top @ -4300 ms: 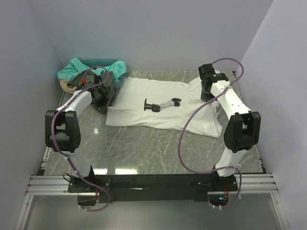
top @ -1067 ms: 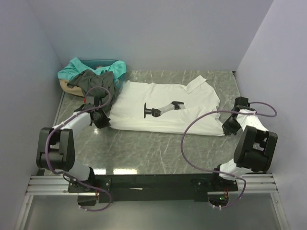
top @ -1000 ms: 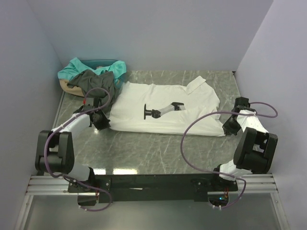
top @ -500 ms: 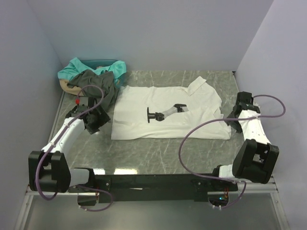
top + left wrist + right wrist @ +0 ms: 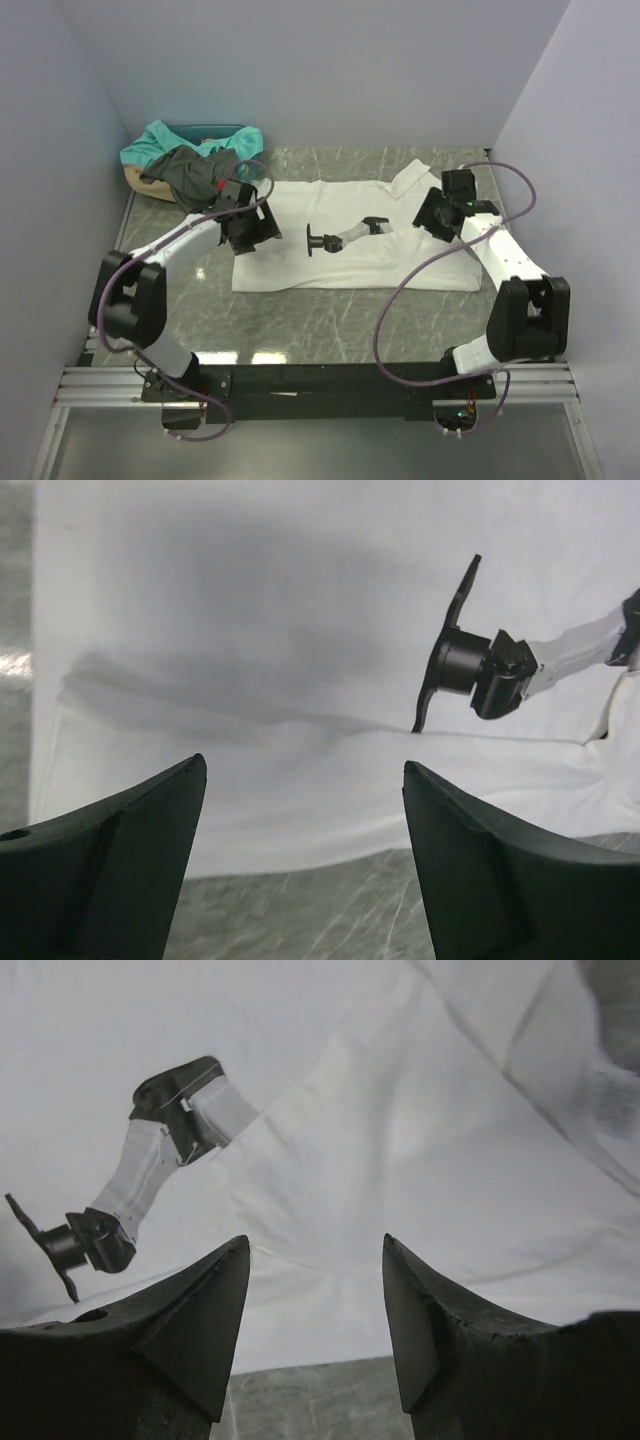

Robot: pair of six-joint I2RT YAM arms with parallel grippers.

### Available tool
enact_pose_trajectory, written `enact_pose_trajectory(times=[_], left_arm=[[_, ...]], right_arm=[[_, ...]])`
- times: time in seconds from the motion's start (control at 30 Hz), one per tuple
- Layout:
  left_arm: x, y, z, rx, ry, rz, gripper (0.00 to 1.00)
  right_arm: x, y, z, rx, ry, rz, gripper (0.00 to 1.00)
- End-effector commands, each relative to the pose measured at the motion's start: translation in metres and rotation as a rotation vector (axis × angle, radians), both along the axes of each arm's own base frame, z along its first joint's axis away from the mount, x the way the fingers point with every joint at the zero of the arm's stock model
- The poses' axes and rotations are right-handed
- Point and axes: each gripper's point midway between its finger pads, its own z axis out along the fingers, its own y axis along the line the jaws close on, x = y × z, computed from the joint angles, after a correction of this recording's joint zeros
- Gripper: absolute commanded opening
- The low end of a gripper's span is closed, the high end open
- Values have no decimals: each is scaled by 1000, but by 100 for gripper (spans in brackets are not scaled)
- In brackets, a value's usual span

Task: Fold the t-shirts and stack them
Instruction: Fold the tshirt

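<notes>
The white t-shirt (image 5: 300, 265) lies flat across the middle of the marble table (image 5: 330, 320), its black-and-grey print (image 5: 345, 235) facing up. My left gripper (image 5: 250, 232) hovers open over the shirt's left part, and the wrist view shows cloth (image 5: 250, 630) and the print (image 5: 480, 665) beyond the spread gripper (image 5: 302, 763). Over the shirt's right part near the sleeve my right gripper (image 5: 432, 215) is open too, empty above white cloth (image 5: 430, 1160) in its own view (image 5: 316, 1239). The dark grey t-shirt (image 5: 195, 172) and the teal t-shirt (image 5: 160, 140) lie crumpled at the far left.
A teal-blue basket (image 5: 135, 178) sits under the crumpled shirts in the far left corner. Walls close in the table on the left, back and right. Purple cables loop from both arms over the table's near part.
Both grippers went from shut to open, letting go of the white t-shirt's near corners. Both arms then swung inward and away from me, over the shirt, which lies straighter.
</notes>
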Motion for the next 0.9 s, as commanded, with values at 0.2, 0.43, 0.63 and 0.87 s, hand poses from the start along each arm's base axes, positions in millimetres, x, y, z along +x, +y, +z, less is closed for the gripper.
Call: enact_pose_trajectory(times=[0.2, 0.43, 0.63, 0.87], left_arm=[[17, -22, -45, -40, 52, -35, 86], [-2, -15, -83, -20, 121, -34, 87], [-20, -9, -94, -10, 153, -29, 87], [-46, -6, -105, 14, 213, -26, 87]], right_arm=[[13, 36, -72, 104, 110, 139, 63], [-12, 35, -113, 100, 246, 149, 64], [-56, 32, -130, 112, 381, 111, 64], [-108, 33, -138, 151, 497, 57, 64]])
